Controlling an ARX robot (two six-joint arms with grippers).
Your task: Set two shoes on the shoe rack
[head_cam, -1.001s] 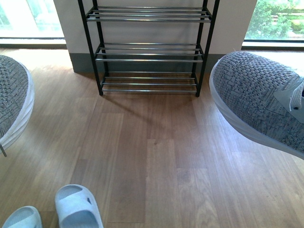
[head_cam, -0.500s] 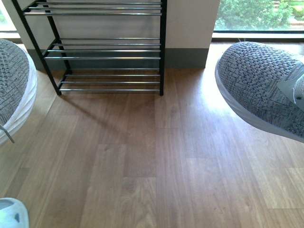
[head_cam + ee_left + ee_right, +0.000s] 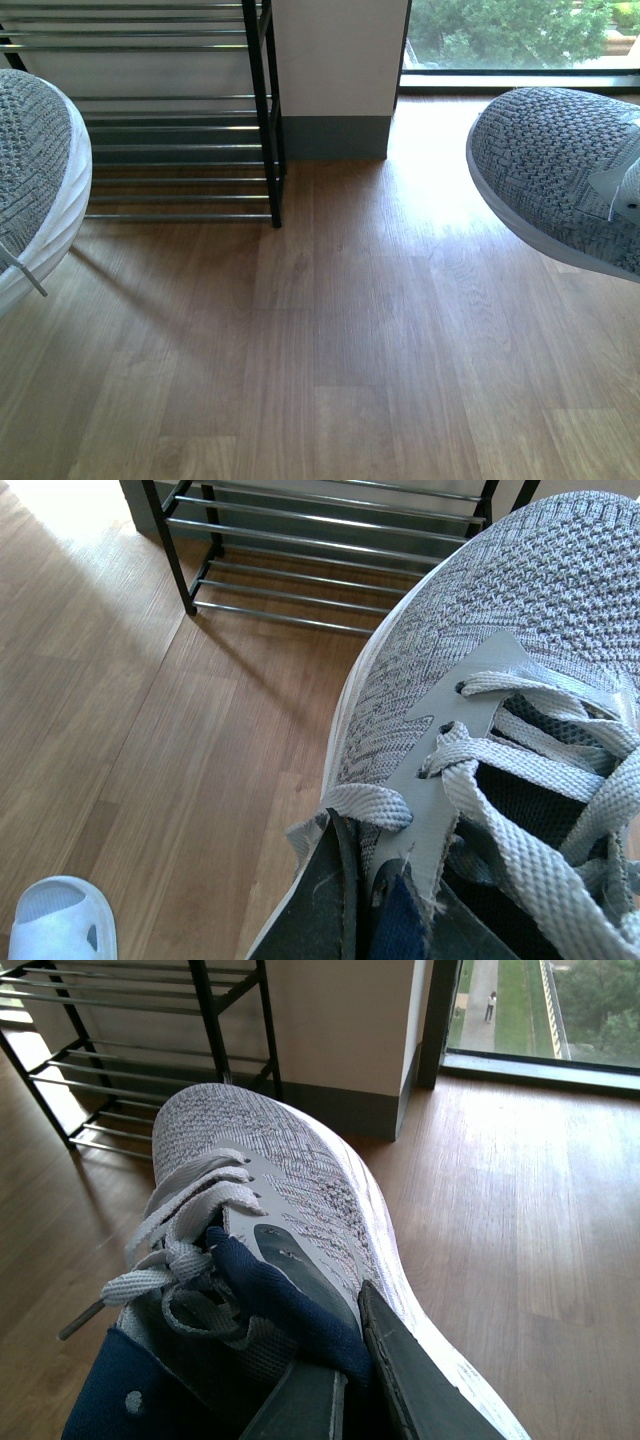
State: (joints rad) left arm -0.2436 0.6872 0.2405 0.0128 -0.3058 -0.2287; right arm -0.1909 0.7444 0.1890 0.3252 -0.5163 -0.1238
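The rack (image 3: 262, 110) has slid to the far left of your front view. Your left gripper (image 3: 365, 895) is clamped on the left shoe (image 3: 30, 190) and your right gripper (image 3: 350, 1365) on the right shoe (image 3: 560, 170). Both are grey knit with white soles and hang above the floor. You look mid-carry; next, move forward, closer to the rack's chrome rods.

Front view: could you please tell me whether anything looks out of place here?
The shoe rack sits off to the left, cut by the frame edge, not ahead between the left shoe and right shoe. A lace end dangles loose.
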